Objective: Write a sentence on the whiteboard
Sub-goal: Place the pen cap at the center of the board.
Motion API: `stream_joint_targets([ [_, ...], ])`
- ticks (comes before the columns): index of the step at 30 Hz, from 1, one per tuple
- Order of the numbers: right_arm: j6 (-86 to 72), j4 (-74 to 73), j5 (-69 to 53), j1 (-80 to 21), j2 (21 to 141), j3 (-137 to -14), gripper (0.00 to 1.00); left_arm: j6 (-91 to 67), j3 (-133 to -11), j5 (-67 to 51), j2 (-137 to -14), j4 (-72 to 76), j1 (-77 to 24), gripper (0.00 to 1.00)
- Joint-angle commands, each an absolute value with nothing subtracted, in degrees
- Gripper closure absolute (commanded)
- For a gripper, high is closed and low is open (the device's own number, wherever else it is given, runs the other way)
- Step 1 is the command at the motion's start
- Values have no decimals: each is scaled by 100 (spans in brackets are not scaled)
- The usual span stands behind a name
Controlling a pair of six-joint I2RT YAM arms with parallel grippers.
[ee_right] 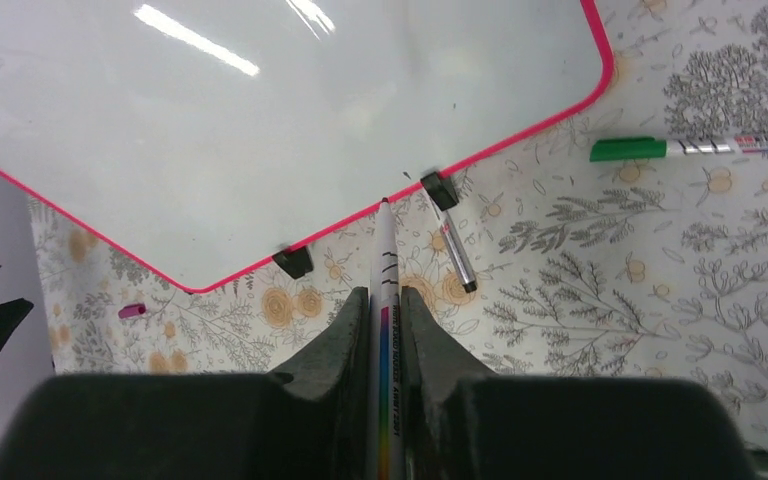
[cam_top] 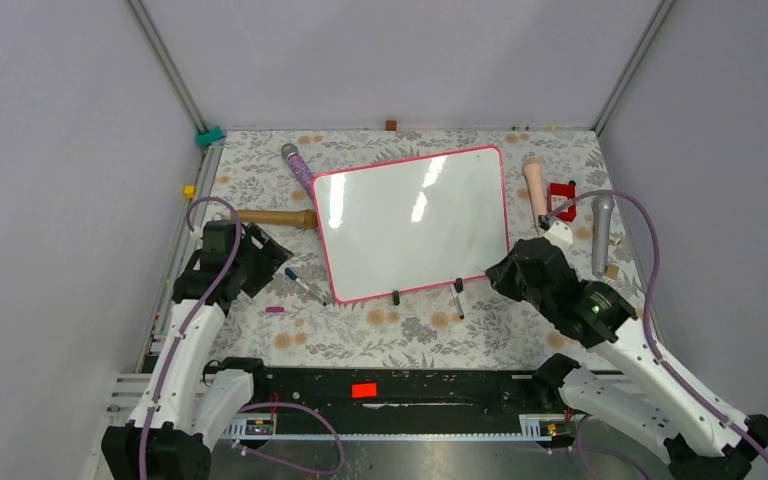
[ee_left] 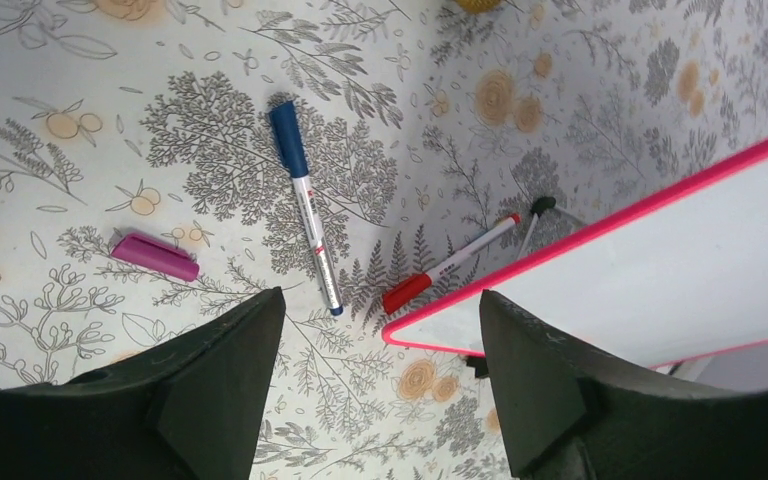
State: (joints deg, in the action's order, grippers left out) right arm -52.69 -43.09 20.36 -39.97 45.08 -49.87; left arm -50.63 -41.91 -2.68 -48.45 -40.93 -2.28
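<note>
Overhead and wrist views of a writing task, before the first stroke. The whiteboard (cam_top: 415,225) is raised above the middle of the flowered desk (cam_top: 410,330), turned slightly askew. Its glossy face shows only lamp glare, and no letter of the sentence is visible on it.

The right pincer (ee_right: 385,300) is closed tight on a slim white marker (ee_right: 386,250). The barrel runs out between the fingers and its tip points at the board's near frame, close to it; whether it touches cannot be told.

The left pincer (ee_left: 380,305) stands wide open and holds nothing. It hangs above the desk just off the board's near-left corner. Below it lie a blue-capped marker (ee_left: 303,200), a loose purple cap (ee_left: 155,256) and a red-capped marker (ee_left: 450,263) that lies under the board. A green-capped marker (ee_right: 690,148) and a black one (ee_right: 455,250) lie loose near the other corner.

Handling, as judged:
- **Board:** It looks stiff, light and slick, and appears unfastened, so pen pressure may push it across the cloth. The frame at the near-left corner looks like the best place to steady it.
- **Marker:** It is light and smooth-barrelled, and may twist or slip in the grip if pressed hard.
</note>
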Motion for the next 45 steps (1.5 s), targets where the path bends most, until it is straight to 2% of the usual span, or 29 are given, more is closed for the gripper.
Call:
stream_joint_targets([
  [1, -4492, -3522, 2276, -3975, 3754, -4470, 100, -4350, -4529, -772, -4817, -3842, -202, 27],
  [4, -4327, -3052, 2088, -3978, 3488, -4245, 100, -4069, -4544, -995, -4738, -3813, -202, 26],
  [7, -3927, -3116, 1824, -3973, 3694, -4528, 100, -3847, -4506, -1235, -4605, -3902, -202, 22],
  [9, -3786, -3201, 1802, -3975, 3799, -4749, 100, -3731, -4496, -1311, -4485, -4048, -198, 15],
  [11, -3826, -3239, 1837, -3976, 3837, -4898, 100, -3555, -4527, -1382, -4356, -4186, -202, 3],
  [12, -3899, -3237, 1837, -3974, 3860, -4961, 100, -3459, -4552, -1369, -4291, -4282, -202, 1],
  [19, -4969, -3679, 1503, -3980, 4303, -5358, 100, -2661, -4746, -1505, -4528, -4696, -455, 1],
  [25, -5748, -3499, 1531, -3981, 4136, -4865, 100, -2422, -4985, -1113, -4771, -4703, -1216, 1],
  [38, -6107, -3265, 1604, -3981, 4432, -4603, 100, -2531, -4680, -876, -4410, -4357, -1960, 1],
  [45, -5831, -3776, 1588, -3977, 4924, -5236, 100, -2532, -4632, -843, -4162, -4225, -1977, 1],
])
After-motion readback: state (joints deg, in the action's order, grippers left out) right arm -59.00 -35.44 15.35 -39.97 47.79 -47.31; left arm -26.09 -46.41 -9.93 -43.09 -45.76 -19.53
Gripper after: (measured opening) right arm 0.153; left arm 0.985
